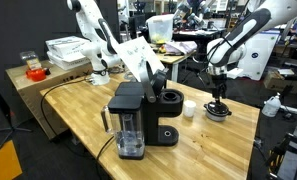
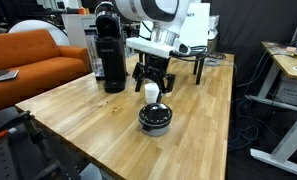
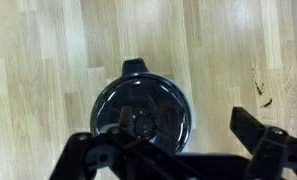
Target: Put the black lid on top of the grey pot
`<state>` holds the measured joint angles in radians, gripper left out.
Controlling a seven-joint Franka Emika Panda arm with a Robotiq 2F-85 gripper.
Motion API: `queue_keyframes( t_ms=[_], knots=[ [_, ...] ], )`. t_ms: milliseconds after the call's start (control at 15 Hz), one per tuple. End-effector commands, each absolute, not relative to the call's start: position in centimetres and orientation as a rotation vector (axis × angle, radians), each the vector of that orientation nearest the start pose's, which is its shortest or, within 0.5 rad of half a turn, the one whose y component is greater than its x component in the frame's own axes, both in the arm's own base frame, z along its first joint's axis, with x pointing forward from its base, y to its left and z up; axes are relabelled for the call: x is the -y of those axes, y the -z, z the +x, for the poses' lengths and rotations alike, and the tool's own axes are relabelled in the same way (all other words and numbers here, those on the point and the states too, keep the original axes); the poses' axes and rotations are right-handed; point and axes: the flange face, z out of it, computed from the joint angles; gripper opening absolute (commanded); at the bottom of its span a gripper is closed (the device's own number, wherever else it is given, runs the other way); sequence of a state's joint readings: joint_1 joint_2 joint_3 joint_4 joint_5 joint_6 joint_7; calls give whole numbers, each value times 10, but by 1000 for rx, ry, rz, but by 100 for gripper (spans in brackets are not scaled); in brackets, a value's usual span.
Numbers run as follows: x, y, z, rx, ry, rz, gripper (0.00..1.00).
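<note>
The black lid (image 2: 155, 111) lies on top of the grey pot (image 2: 155, 125) on the wooden table; both also show as a dark round shape in an exterior view (image 1: 218, 111). In the wrist view the shiny black lid (image 3: 138, 105) fills the middle and hides the pot under it. My gripper (image 2: 153, 84) hangs just above the lid with its fingers spread, open and empty. It also shows in an exterior view (image 1: 218, 92) and in the wrist view (image 3: 170, 148), the left finger over the lid and the right finger off to its right.
A small white cup (image 2: 151, 92) stands just behind the pot, also seen in an exterior view (image 1: 189, 108). A black coffee machine (image 1: 138, 118) (image 2: 110, 50) stands further along the table. The table edge (image 2: 138, 165) is close in front of the pot.
</note>
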<state>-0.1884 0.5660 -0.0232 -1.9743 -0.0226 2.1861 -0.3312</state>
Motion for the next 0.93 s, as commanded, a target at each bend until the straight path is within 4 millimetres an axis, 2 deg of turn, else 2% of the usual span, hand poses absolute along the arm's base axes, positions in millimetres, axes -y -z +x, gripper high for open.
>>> queue_keyframes(
  t_ms=[0, 333, 600, 667, 867],
  knots=[
    [115, -160, 522, 148, -469, -2999, 100],
    [102, -163, 477, 37, -343, -2949, 100],
    [102, -168, 441, -102, -317, -2903, 100],
    [100, -159, 455, -63, -375, -2915, 100],
    [102, -165, 444, -94, -358, -2909, 100]
  ],
)
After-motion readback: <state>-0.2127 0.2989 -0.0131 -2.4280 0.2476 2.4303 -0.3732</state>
